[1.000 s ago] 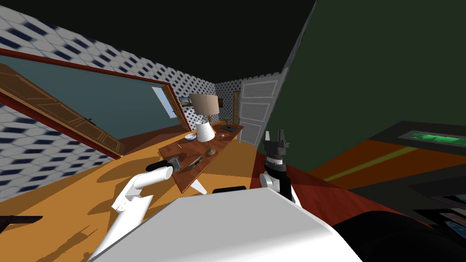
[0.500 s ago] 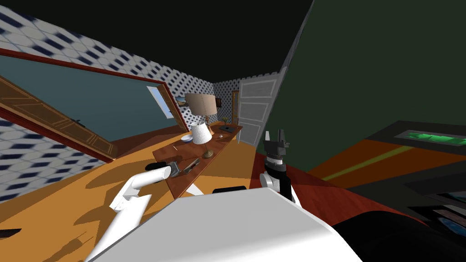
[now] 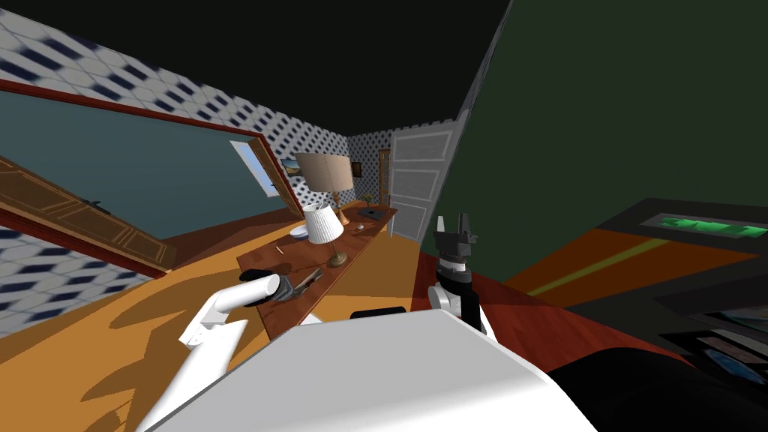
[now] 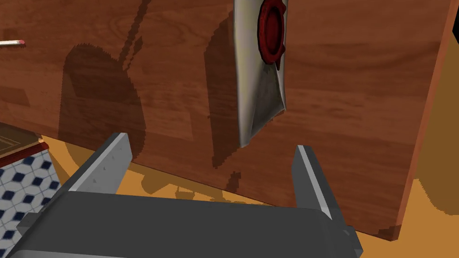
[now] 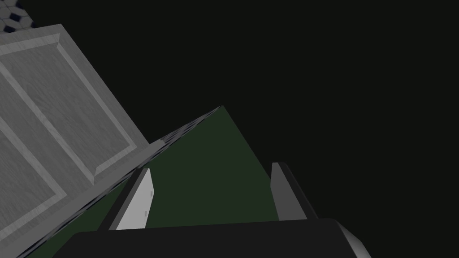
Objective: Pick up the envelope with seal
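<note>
The pale grey envelope, red seal facing sideways, stands tilted on its long edge near the end edge of the wooden table, not far from a corner. It sits just beyond our left gripper, whose fingers stand apart and empty at that edge. A matchstick lies well off along the tabletop, and a white-shaded lamp stands further down it. Our right gripper is raised beside the chest, fingers likewise apart. We judge the reach under way. The envelope is thin and on edge, so the fingers should come in low, straddle its near end and bite the faces, clear of the seal.
</note>
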Tool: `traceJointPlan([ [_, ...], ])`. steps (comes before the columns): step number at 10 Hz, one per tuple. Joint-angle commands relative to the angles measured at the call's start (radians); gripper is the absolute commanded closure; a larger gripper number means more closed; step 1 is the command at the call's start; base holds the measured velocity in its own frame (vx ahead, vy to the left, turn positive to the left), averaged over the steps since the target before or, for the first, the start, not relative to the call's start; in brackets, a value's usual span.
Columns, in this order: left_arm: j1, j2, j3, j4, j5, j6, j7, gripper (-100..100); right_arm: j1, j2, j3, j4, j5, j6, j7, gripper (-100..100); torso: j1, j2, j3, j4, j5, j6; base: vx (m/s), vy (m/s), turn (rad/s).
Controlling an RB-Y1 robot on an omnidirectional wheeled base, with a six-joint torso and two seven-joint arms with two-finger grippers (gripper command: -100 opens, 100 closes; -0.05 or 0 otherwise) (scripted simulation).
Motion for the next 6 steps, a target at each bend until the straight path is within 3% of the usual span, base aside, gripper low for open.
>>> traceJointPlan([
  [1, 0.001, 0.002, 0.004, 0.009, 0.008, 0.039, 0.013, -100, 0.000, 0.000, 0.000, 0.000, 0.000, 0.000, 0.000, 0, 0.000, 0.000, 0.000, 0.000, 0.000, 0.000, 0.065, -0.015, -0.034],
  [6, -0.006, 0.020, 0.020, 0.080, 0.055, 0.167, 0.075, -100, 0.000, 0.000, 0.000, 0.000, 0.000, 0.000, 0.000, 0, 0.001, 0.001, 0.000, 0.000, 0.000, 0.000, 0.073, -0.008, -0.057],
])
